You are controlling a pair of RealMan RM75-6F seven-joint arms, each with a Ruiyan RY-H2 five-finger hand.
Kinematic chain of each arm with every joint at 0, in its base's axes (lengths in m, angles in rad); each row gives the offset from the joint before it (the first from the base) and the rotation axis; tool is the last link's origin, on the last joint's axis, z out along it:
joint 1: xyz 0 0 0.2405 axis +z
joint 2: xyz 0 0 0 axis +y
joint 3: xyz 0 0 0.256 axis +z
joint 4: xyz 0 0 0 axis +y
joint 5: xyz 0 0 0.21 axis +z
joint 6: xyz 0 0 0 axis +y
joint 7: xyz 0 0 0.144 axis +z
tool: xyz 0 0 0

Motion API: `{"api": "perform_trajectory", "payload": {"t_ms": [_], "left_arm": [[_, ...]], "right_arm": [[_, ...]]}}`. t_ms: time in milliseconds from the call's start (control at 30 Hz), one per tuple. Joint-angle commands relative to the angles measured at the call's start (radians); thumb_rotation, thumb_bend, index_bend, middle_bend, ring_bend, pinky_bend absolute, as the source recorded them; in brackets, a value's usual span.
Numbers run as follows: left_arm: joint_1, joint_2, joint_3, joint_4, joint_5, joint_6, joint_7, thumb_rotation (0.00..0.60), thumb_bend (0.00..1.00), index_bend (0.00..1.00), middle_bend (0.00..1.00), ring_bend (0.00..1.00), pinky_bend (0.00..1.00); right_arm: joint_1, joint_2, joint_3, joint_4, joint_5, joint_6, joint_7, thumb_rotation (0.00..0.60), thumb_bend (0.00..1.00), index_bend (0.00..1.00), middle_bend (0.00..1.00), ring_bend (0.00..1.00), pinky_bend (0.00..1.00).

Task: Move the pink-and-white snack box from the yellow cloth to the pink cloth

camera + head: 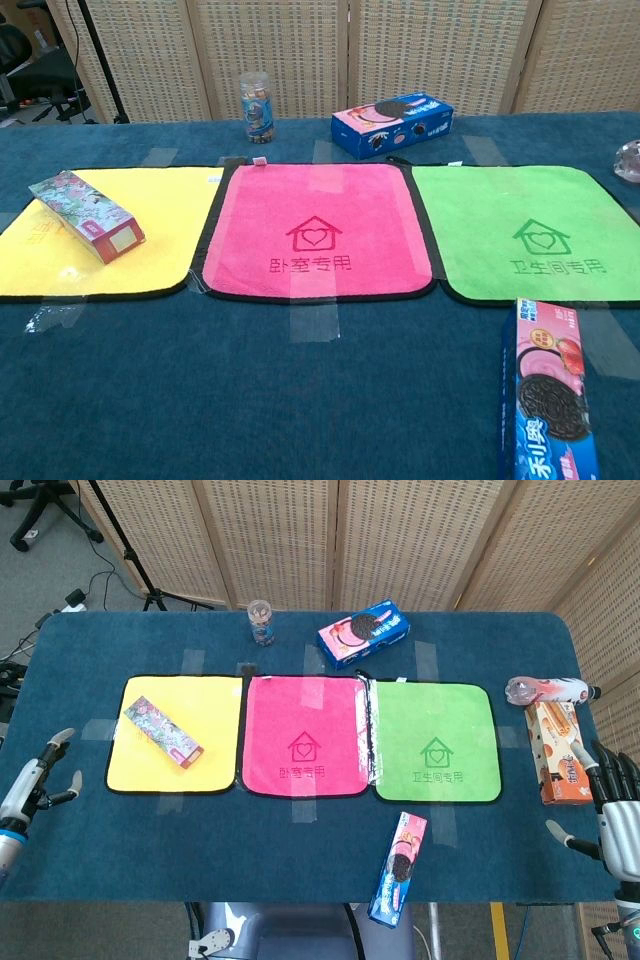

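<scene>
We judge the snack box, lying flat and aslant on the yellow cloth just left of the pink cloth, to be light, stiff card best grasped across its long sides. Our left hand and right hand hang open and empty, well apart from it. The table is blue-carpeted, backed by wicker screens.

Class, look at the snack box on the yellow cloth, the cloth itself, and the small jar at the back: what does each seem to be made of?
Snack box: likely printed cardboard, with sharp folded edges and a slight sheen.
Yellow cloth: soft, matte fabric, probably microfibre, with a stitched dark border.
Jar: clear plastic or glass, see-through with contents showing; which one is unclear.
</scene>
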Motion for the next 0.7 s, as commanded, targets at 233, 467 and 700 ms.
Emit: {"api": "perform_trajectory", "payload": {"t_ms": [233, 467, 700], "left_arm": [[-0.141, -0.066, -0.096, 0.108, -0.122, -0.244, -0.195, 0.6, 0.69, 0.0, 0.0, 0.0, 0.0], [-0.177, -0.173, -0.133, 0.196, -0.185, -0.314, -0.252, 0.6, 0.7, 0.0, 0.0, 0.0, 0.0], [-0.183, -0.273, -0.18, 0.231, -0.237, -0.289, -0.246, 0.6, 0.7, 0.0, 0.0, 0.0, 0.0]], "right_arm": [[0.007, -0.001, 0.004, 0.007, 0.016, -0.018, 0.007, 0.6, 0.0, 0.0, 0.0, 0.0, 0.0], [0.014, -0.006, 0.007, 0.013, 0.028, -0.034, 0.001, 0.6, 0.0, 0.0, 0.0, 0.0, 0.0], [0.014, -0.005, 0.008, 0.016, 0.034, -0.038, 0.008, 0.6, 0.0, 0.0, 0.0, 0.0, 0.0]]}}
